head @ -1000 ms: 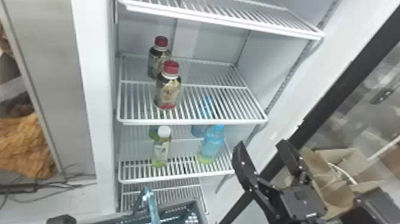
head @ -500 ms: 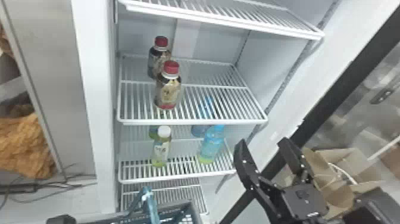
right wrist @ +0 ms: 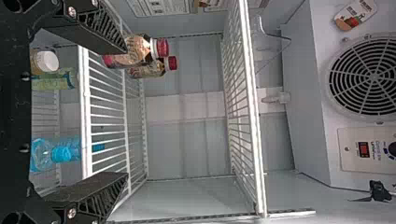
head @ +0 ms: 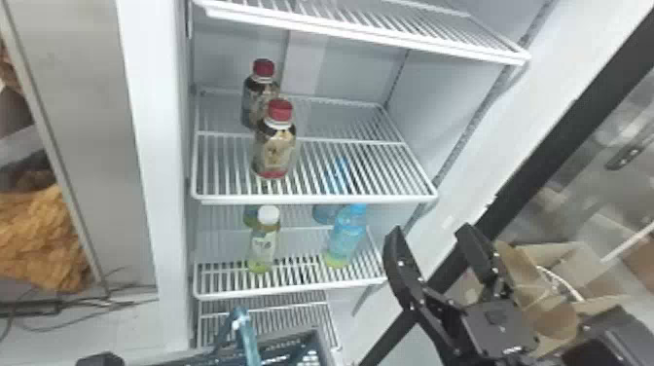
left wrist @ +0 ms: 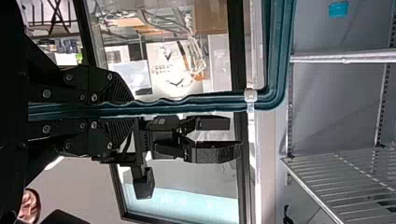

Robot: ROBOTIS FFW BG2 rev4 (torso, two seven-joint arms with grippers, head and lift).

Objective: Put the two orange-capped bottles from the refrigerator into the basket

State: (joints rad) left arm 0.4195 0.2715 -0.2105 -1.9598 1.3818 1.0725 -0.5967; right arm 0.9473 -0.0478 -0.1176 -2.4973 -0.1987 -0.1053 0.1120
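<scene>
Two dark bottles with red caps stand upright on the refrigerator's middle shelf, the front bottle (head: 275, 151) partly covering the rear bottle (head: 253, 97). At the head view's lower right my right gripper (head: 430, 231) is open and holds nothing, right of the shelves. From the right wrist view, the gripper (right wrist: 126, 112) faces the shelves, with the front bottle (right wrist: 133, 50) by its upper finger. A black part of my left gripper (head: 99, 360) shows at the bottom left. In the left wrist view the left gripper (left wrist: 128, 106) is shut on the basket's teal handle (left wrist: 205, 101). The basket (head: 318, 336) hangs low before the refrigerator.
Below the red-capped bottles, a white-capped bottle (head: 263, 243) and a blue bottle (head: 346, 236) stand on a lower shelf (head: 292, 290), others behind them. The upper shelf (head: 370, 41) is overhead. A cardboard box (head: 545, 301) and the dark door frame (head: 559, 146) are at the right.
In the head view my right gripper has risen very slightly, its left finger shifting a little rightward. The basket has stayed in place. The bottles have stayed in place.
</scene>
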